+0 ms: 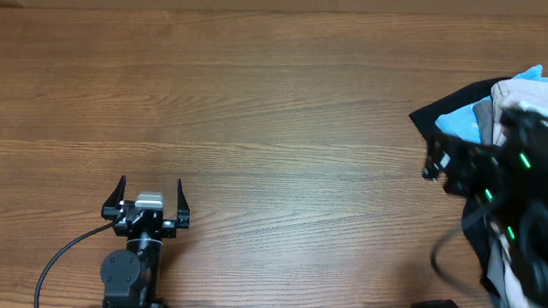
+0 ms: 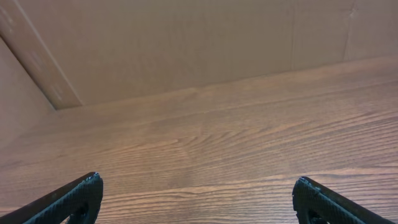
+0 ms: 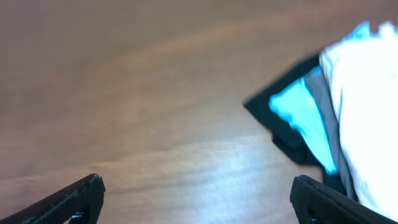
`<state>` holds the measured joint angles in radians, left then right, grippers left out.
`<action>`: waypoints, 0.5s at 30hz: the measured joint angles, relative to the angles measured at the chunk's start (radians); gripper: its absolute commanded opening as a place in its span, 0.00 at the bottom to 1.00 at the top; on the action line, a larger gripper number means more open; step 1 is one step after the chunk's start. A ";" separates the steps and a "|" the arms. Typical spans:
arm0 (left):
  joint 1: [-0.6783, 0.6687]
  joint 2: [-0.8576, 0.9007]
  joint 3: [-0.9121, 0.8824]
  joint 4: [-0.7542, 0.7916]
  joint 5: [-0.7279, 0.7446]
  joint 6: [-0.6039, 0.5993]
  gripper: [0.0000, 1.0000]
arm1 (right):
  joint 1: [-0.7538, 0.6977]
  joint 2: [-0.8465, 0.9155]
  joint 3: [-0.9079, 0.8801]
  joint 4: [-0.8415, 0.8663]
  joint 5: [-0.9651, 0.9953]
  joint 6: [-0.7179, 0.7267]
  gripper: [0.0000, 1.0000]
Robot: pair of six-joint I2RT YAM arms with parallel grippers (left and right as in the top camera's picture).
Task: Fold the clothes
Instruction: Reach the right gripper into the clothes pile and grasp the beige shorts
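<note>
Overhead view: clothes (image 1: 518, 103) sit in one heap at the far-right edge of the table (image 1: 276, 99), partly cut off by the frame. Nothing folded yet, nothing spread flat, so task approx. at zero. All garments left to do.

Heap makeup: cream garment (image 3: 367, 106) on top, light blue garment (image 3: 297, 112) under it, black garment (image 3: 277, 118) lowest. A grey layer shows between blue and cream.

Orientation: heap is bunched, so no clean long axis for any single garment. As a whole it runs along the right table edge, far side to near side. A black corner points left, toward table centre. Can't tell where the waistband is or which way the cream item faces.

Left gripper (image 1: 151, 188): jaws wide apart, empty, over bare wood near the front-left, well apart from the heap.

Right gripper (image 3: 196, 193): jaws wide apart, nothing between them, just beside the heap's left side. R arm is blurred in overhead, overlapping the heap.
</note>
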<state>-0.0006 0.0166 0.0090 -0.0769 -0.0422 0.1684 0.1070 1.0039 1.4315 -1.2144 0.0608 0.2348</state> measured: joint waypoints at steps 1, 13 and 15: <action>0.000 0.000 0.000 0.000 0.000 0.000 1.00 | 0.000 0.050 0.000 -0.010 0.006 0.000 1.00; 0.000 0.000 0.000 0.000 0.000 0.000 1.00 | -0.030 0.428 0.000 -0.012 0.043 -0.069 1.00; 0.000 0.000 0.000 0.000 0.000 0.000 1.00 | -0.060 0.459 0.000 0.011 0.044 -0.075 1.00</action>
<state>-0.0006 0.0166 0.0086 -0.0769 -0.0422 0.1684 0.0467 1.4624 1.4319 -1.2034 0.1051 0.1600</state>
